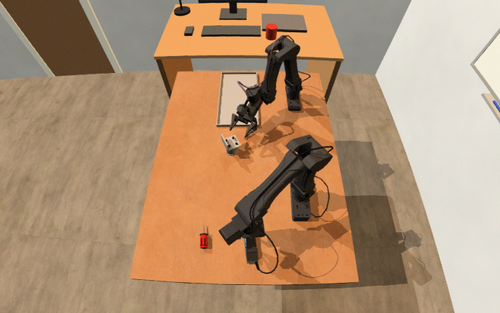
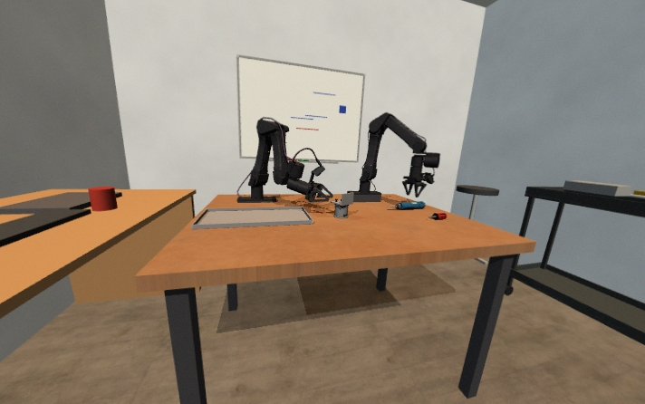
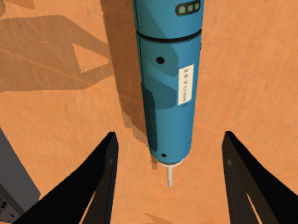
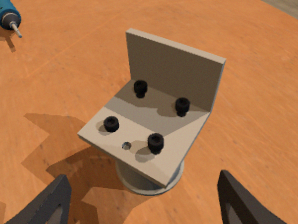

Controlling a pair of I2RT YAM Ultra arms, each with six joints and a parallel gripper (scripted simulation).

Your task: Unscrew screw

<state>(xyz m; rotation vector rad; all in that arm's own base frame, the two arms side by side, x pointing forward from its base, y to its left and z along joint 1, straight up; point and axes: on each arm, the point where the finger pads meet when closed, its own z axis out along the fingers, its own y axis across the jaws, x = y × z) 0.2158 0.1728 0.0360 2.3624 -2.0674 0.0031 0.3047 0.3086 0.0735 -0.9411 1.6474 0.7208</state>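
The joint module (image 1: 231, 151) (image 2: 341, 211) (image 4: 145, 186) stands upright, with the L-shaped bracket (image 2: 348, 198) (image 4: 175, 70) on top. In the right wrist view, three black screws (image 4: 140, 87) (image 4: 182, 105) (image 4: 155, 142) stand raised with shank showing; the front-left screw (image 4: 111, 123) sits lower. The blue electric screwdriver (image 2: 411, 205) (image 3: 167, 95) (image 4: 7, 14) lies on the table. My left gripper (image 2: 413, 195) (image 3: 169, 138) is open above its front end, nothing held. My right gripper (image 1: 238, 133) (image 2: 323, 198) (image 4: 143, 180) is open and empty, close to the module on the arm-base side.
A red screwdriver (image 1: 204, 241) (image 2: 439, 216) lies on the table beyond the blue one. A shallow grey tray (image 1: 218, 107) (image 2: 252, 224) lies at the other end, beside the module and partly under the right arm. The left arm hides most of the blue screwdriver in the top view.
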